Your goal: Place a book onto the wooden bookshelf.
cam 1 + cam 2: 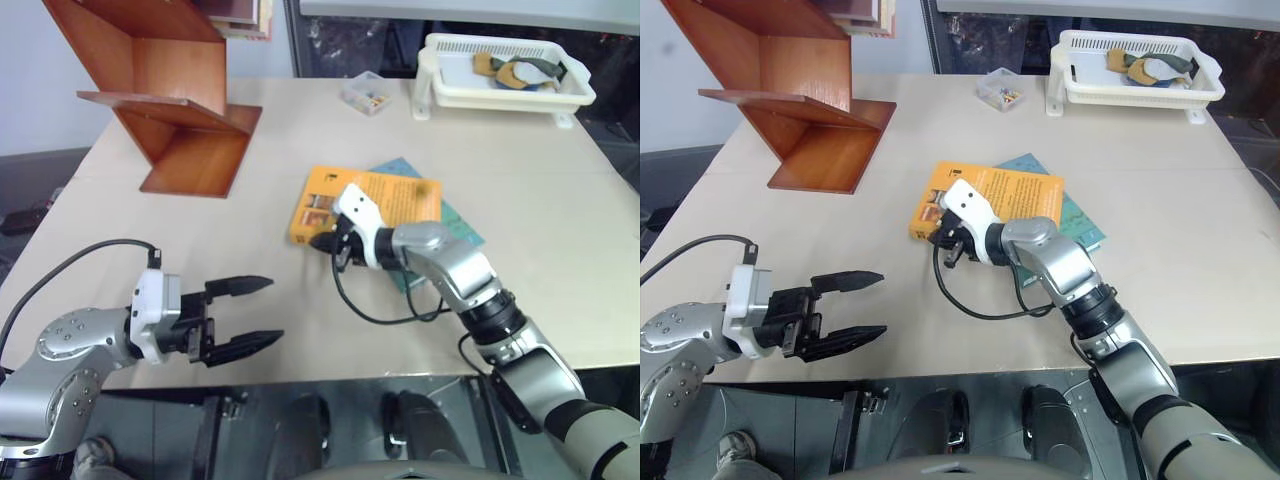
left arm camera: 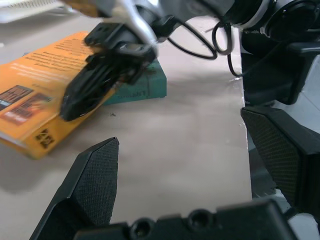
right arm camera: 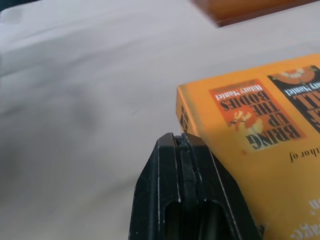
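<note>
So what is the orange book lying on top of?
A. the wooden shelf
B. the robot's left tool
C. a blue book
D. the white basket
C: the orange book lies flat on the table with its right side overlapping the blue book under it, well apart from the shelf and the basket.

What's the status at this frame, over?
Left gripper open, off the table's near edge. Right gripper shut at the book's near corner, not gripping. Book flat on teal book. Bookshelf unobstructed.
</note>
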Robot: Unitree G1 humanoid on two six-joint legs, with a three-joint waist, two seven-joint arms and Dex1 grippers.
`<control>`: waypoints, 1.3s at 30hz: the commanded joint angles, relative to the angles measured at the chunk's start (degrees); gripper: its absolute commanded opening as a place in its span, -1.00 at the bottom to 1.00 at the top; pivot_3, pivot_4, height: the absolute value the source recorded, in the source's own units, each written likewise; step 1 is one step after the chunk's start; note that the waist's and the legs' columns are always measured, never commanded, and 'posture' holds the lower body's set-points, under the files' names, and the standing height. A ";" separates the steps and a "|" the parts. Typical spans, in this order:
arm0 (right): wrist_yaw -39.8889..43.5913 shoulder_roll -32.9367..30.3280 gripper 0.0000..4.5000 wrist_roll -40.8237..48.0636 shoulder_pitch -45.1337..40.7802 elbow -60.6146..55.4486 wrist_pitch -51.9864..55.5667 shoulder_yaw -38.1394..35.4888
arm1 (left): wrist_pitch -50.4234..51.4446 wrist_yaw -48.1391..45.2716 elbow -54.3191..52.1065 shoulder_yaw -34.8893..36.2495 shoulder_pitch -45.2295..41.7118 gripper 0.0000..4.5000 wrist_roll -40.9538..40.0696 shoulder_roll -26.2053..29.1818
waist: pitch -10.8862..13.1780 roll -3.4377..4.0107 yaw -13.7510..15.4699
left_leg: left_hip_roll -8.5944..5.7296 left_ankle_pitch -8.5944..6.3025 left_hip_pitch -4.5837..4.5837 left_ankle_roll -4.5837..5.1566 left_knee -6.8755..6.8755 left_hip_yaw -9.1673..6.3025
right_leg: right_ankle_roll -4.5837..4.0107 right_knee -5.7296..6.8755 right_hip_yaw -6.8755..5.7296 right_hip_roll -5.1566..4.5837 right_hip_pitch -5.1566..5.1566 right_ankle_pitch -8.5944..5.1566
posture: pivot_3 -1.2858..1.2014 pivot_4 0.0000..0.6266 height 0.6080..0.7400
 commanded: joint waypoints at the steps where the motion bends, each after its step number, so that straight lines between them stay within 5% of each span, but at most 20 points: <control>1: -1.42 0.39 -0.97 -2.10 -2.26 3.59 -3.59 -2.36 | -0.49 1.62 -2.15 1.33 0.03 1.00 -1.27 -0.68 | 0.00 0.00 0.02 | 0.00 0.00 0.00 0.00 0.00 0.00 | 0.00 0.00 0.00 0.00 0.00 0.00 | 0.03 -0.52 1.00; 9: -2.07 0.26 -0.97 -3.66 -4.65 6.30 -7.85 -5.83 | 2.15 9.72 -2.86 -0.45 -3.21 1.00 -2.46 -3.79 | 0.01 0.01 0.12 | 0.00 0.00 0.04 0.00 0.00 0.06 | 0.02 0.03 0.08 -0.01 0.00 0.02 | 0.03 -0.52 1.00; 14: 1.88 -2.82 -0.97 3.57 -0.64 -9.89 -2.07 -10.68 | 7.60 21.26 -4.33 -2.13 -6.73 1.00 -5.16 -8.86 | 0.01 0.01 0.06 | -0.01 0.00 0.02 0.00 -0.03 0.09 | 0.20 0.01 0.18 0.00 0.00 0.12 | 0.03 -0.52 1.00; 17: 1.63 -7.09 -0.63 7.34 4.62 -21.89 3.96 -13.58 | 12.77 28.83 -4.38 -4.37 -10.83 1.00 -8.31 -12.56 | -0.03 -0.06 0.49 | -0.02 0.00 0.00 0.00 -0.05 -0.01 | 0.20 0.01 0.12 -0.01 0.02 0.12 | 0.03 -0.52 1.00; 25: -0.44 -23.45 0.99 9.93 24.02 -48.65 11.63 -22.20 | 29.02 50.99 4.40 -5.91 -24.00 1.00 -20.17 -22.99 | 0.00 -0.16 0.23 | -0.22 0.00 0.07 0.02 0.01 -0.03 | 0.46 0.09 0.20 0.01 0.05 -0.02 | 0.03 -0.52 1.00; 30: -1.12 -29.53 0.99 10.19 39.42 -60.83 10.71 -32.14 | 33.46 67.65 15.93 -3.83 -30.17 1.00 -26.29 -34.16 | -0.01 -0.29 0.69 | -0.28 0.00 0.16 0.02 0.00 -0.18 | 0.49 0.03 0.23 0.06 0.21 -0.05 | 0.03 -0.52 1.00; 39: -6.82 -28.42 0.99 12.75 43.87 -65.32 12.18 -36.93 | 29.42 77.57 26.18 -0.90 -37.79 1.00 -29.34 -46.03 | 0.10 -0.62 0.63 | -0.38 0.00 0.29 0.02 0.06 -0.23 | 0.37 0.03 0.16 0.05 0.36 -0.12 | 0.03 -0.52 1.00</control>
